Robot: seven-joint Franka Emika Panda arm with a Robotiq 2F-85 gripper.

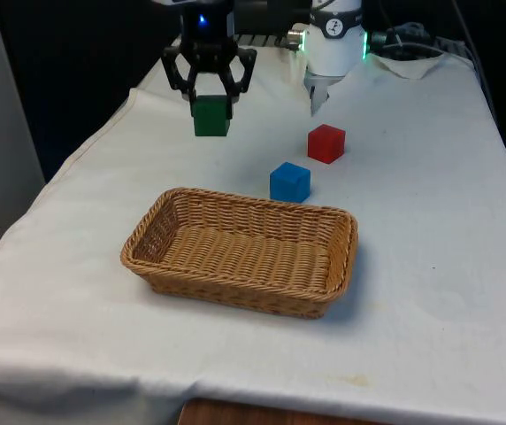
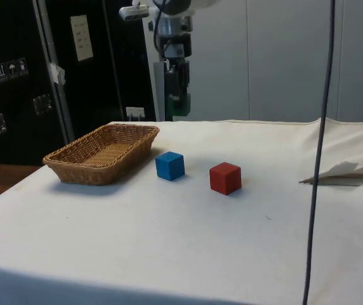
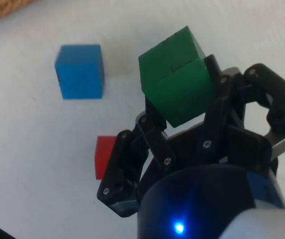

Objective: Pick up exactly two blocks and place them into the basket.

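Observation:
My gripper [image 1: 210, 108] hangs in the air beyond the basket's far left corner, shut on a green block [image 1: 210, 117]. From the side, the gripper [image 2: 177, 101] and the green block [image 2: 180, 105] are well above the cloth. The wrist view has the green block [image 3: 176, 77] clamped between the two black fingers [image 3: 151, 130]. The woven basket [image 1: 145, 232] sits in the middle of the table with nothing in it. A blue block [image 1: 289, 181] rests just past the basket's far rim, and a red block [image 1: 326, 142] lies further back to its right.
The white cloth [image 1: 430, 257] covers the whole table. A crumpled fold of cloth [image 1: 408, 64] lies at the far right near the robot's base. In the side view, a dark cable [image 2: 321, 140] hangs down at the right.

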